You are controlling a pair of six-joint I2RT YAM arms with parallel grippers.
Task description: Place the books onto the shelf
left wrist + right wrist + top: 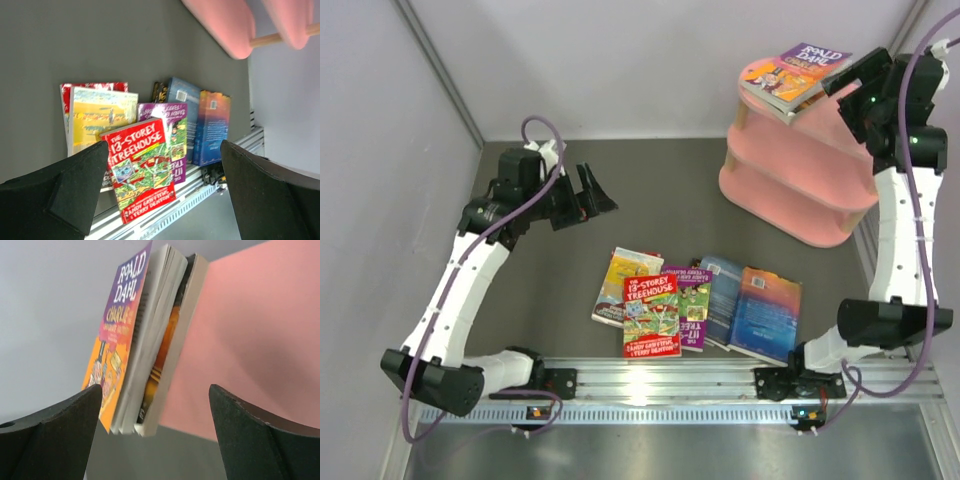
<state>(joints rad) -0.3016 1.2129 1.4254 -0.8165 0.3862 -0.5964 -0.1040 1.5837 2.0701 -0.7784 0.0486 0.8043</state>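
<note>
Our right gripper (pixel 156 405) is spread, clear of the Dahl book (pixel 798 68) stacked atop the shelf (pixel 790 190). Our left gripper (pixel 598 195) is spread too. The other books (pixel 695 305) lie in front of the shelf. They look thin, light and floppy, so we'd pinch one at its spine.

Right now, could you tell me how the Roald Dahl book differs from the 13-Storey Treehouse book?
The Roald Dahl book has a purple and orange cover; the 13-Storey Treehouse book is red. The Roald Dahl book lies on the top tier of the pink shelf, the Treehouse book on the table. Both are paperbacks lying face up, each atop another book.
</note>
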